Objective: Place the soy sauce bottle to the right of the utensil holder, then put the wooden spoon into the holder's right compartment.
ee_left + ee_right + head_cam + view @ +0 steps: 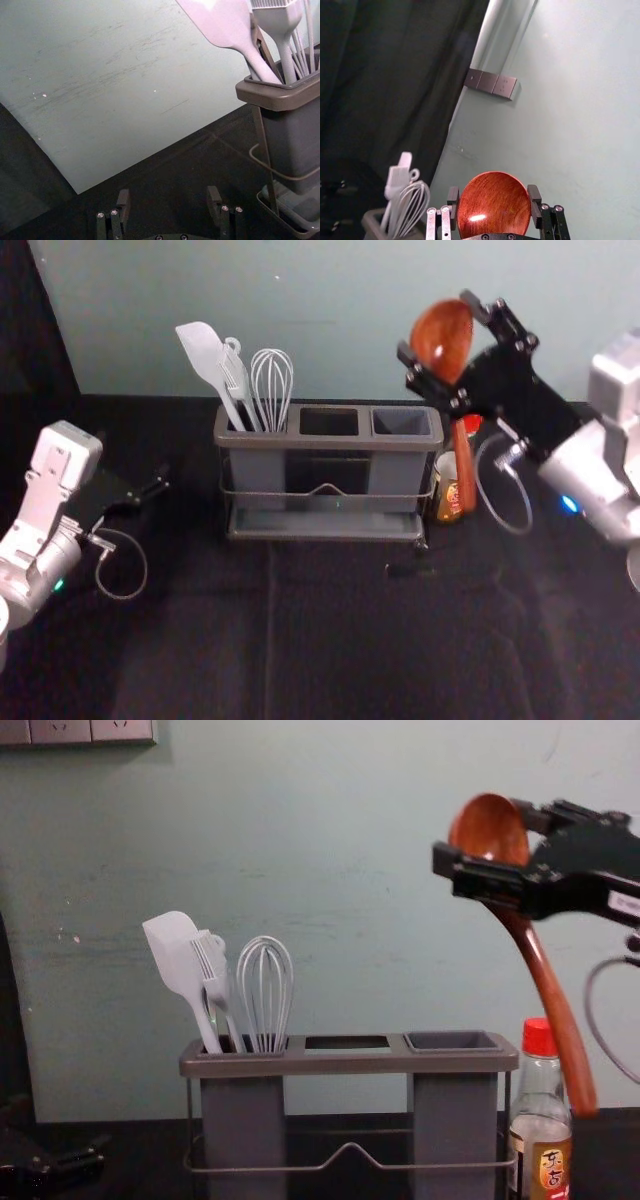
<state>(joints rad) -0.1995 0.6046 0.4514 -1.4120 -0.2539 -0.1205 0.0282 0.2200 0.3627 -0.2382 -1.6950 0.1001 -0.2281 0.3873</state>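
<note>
My right gripper [440,370] is up over the right end of the utensil holder [330,440], shut on the bowl of the wooden spoon [465,465]; the handle hangs down. In the chest view the spoon [548,990] slants down to the right, its handle tip just right of the soy sauce bottle [541,1135]. That bottle stands upright just right of the holder [455,1110]. In the right wrist view the spoon's bowl [494,205] sits between the fingers of the right gripper [494,207]. My left gripper [150,495] is parked at the left; in its wrist view the gripper [170,210] is open.
A white spatula [180,970], a brush [215,975] and a whisk [265,990] stand in the holder's left compartment. The middle and right compartments have open tops. Behind the table [330,640] rises a pale wall [330,320] with a socket strip [490,83].
</note>
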